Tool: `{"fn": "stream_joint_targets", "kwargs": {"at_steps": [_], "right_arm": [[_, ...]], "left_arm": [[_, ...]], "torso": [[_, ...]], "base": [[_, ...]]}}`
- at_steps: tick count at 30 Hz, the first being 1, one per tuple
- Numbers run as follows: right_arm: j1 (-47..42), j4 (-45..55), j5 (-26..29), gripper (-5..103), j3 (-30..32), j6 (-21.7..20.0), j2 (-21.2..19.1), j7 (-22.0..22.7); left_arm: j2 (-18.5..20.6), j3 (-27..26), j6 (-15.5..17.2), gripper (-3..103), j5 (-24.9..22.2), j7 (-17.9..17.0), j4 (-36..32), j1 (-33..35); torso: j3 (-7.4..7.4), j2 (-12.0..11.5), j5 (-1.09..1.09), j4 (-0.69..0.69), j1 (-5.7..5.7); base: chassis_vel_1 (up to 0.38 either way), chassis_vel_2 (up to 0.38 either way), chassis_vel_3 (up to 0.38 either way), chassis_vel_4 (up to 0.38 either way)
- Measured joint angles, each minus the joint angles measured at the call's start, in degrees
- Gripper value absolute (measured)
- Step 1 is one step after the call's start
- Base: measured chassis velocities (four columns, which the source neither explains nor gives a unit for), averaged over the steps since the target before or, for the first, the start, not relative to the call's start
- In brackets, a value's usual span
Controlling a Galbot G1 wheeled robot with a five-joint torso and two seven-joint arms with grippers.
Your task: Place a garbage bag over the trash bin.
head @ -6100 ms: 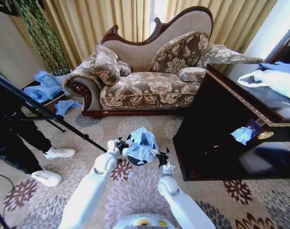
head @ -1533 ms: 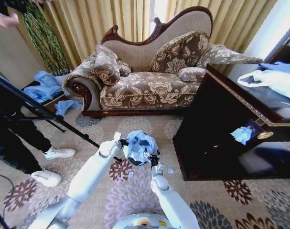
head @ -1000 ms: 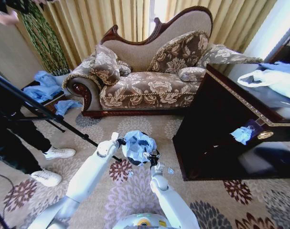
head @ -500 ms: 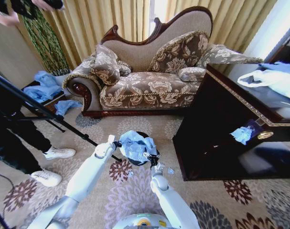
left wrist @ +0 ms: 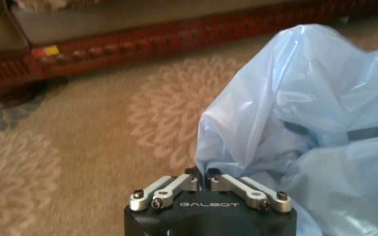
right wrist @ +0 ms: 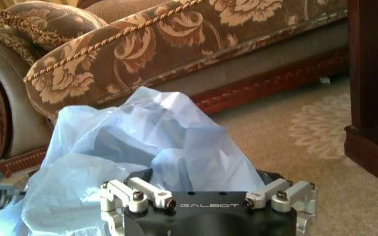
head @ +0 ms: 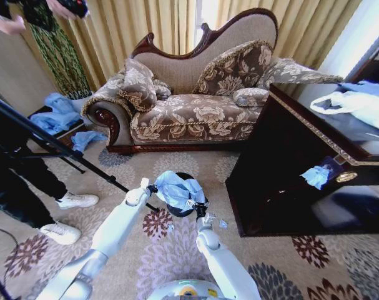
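My right gripper [head: 198, 209], jaws apart, sits at the near rim of the trash bin [head: 177, 210]. My left gripper [left wrist: 204, 178] is pinched onto the garbage bag [head: 177, 190] at the bin's left side. The bag lies bunched over the mouth, seemingly not yet pulled down; spreading remains. Sofa [head: 195, 106] beyond.
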Motion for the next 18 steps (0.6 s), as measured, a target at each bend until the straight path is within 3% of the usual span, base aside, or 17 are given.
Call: {"fn": "stream_joint_targets", "kwargs": {"at_steps": [1,4,10,18], "right_arm": [[0.00,0.00,0.00,100,0.00,0.00,0.00,0.00],[-0.03,0.05,0.00,100,0.04,0.00,-0.07,-0.01],[-0.14,0.59,0.18,100,-0.17,-0.17,-0.28,0.17],[0.09,0.88,0.68,100,-0.53,-0.39,-0.41,0.44]], "left_arm": [[0.00,0.00,0.00,8,0.00,0.00,0.00,0.00],[0.00,0.09,-2.67,24,0.00,0.47,-0.40,0.65],[1.41,-1.25,-5.86,41,0.17,1.25,-3.89,3.74],[4.66,-7.46,-10.40,74,2.18,1.58,-12.18,10.84]], "torso": [[0.00,0.00,0.00,0.00,0.00],[0.00,0.00,-0.01,0.01,0.00],[0.00,0.00,-0.01,0.00,0.00],[0.00,0.00,0.01,0.03,0.00]], "base": [[0.000,0.000,0.000,0.000],[0.000,0.000,0.000,0.000],[0.000,0.000,0.000,0.000],[0.000,0.000,0.000,0.000]]}}
